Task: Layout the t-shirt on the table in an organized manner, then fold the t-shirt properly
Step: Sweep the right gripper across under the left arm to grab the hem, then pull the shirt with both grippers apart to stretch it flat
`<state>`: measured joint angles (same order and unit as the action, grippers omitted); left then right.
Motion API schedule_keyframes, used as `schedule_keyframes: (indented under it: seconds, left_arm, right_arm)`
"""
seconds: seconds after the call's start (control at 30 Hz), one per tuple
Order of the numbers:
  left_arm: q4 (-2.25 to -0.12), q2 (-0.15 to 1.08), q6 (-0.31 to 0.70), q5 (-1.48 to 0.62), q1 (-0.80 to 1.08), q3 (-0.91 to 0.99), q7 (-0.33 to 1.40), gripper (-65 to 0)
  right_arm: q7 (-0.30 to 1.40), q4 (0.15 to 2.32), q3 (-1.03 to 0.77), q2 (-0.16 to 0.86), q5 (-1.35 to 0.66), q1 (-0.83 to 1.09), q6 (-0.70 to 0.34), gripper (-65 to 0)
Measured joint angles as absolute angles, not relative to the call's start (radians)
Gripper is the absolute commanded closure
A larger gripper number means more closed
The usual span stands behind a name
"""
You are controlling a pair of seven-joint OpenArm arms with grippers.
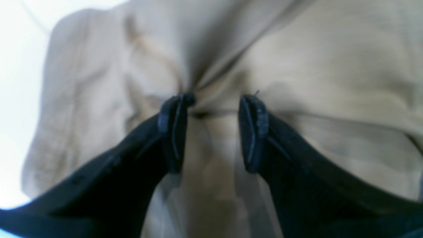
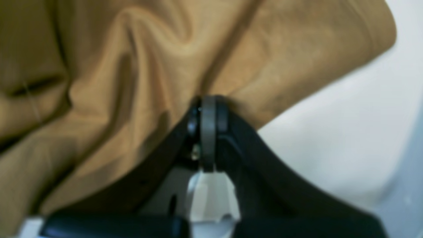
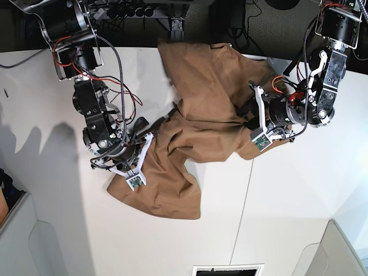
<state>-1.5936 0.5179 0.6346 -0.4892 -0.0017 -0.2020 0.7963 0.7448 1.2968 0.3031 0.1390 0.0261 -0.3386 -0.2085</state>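
The tan-brown t-shirt (image 3: 198,123) lies crumpled on the white table (image 3: 52,230). My right gripper (image 3: 150,127) and my left gripper (image 3: 246,115) both press into its folds.

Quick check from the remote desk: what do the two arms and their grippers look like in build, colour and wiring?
Both arms are black jointed metal with exposed red and black cables. Left gripper: black curved fingers with ridged dark pads. Right gripper: black fingers with grey pads. White brackets carrying small green boards sit beside each wrist.
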Motion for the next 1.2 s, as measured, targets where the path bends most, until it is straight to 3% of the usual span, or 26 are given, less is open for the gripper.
schedule_keyframes:
  seconds: [0.47,0.77,1.07,1.2]
  left_arm:
    - [-1.164,0.471,0.657,-0.524,-0.263,-0.196,0.697,-28.4]
    - [-0.975,0.397,0.524,-0.383,-0.424,-0.196,0.661,-28.4]
    - [-0.942,0.389,0.494,-0.452,-0.507,-0.199,0.837,-28.4]
    - [-1.038,0.458,0.559,-0.608,-0.479,-0.202,0.904,-28.4]
  right_arm:
    - [0.78,1.522,0.299,0.242,0.035,-0.096,-0.158,0.0]
    - [0.79,1.674,0.289,0.249,0.03,0.047,-0.156,0.0]
    - [0.846,1.757,0.204,0.229,0.067,0.068,-0.089,0.0]
    - [0.865,1.807,0.072,0.233,0.081,0.072,-0.059,0.0]
